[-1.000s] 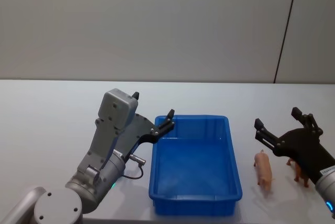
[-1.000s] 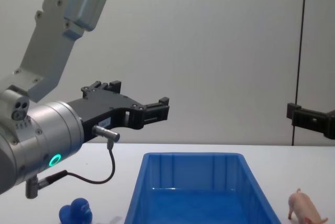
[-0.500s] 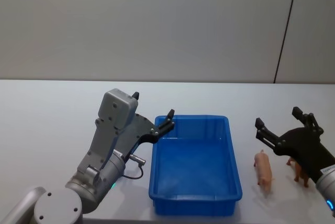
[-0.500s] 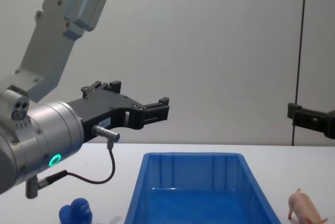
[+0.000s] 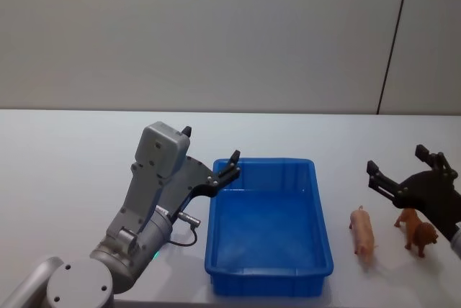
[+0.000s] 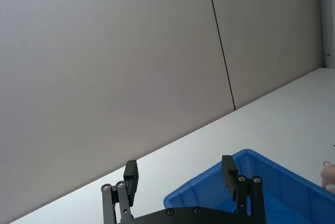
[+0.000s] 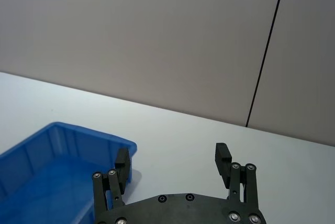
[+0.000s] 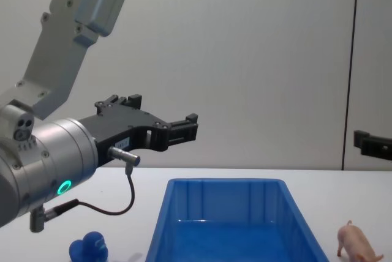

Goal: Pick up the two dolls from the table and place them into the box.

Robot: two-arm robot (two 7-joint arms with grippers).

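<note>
The blue box [image 5: 268, 283] sits on the table before me, with nothing in it. To its right stands a pink pig doll [image 5: 362, 230], and a brown long-legged doll [image 5: 418, 230] is further right. My right gripper [image 5: 396, 159] hovers open above and just behind these two, holding nothing. Its left finger overlaps the box's corner [image 7: 52, 166] in the right wrist view. My left gripper [image 5: 210, 145] is open in the air over the box's far left corner. A rounded deep-blue doll [image 8: 89, 248] rests left of the box [image 8: 226, 182], below the left arm.
The white table [image 5: 65, 157] runs back to a plain grey wall with a dark vertical seam [image 5: 392, 42]. A cable [image 8: 125, 198] loops under the left wrist.
My right gripper has shifted to the right, away from the box, uncovering the brown doll. The left arm and the dolls have not moved.
</note>
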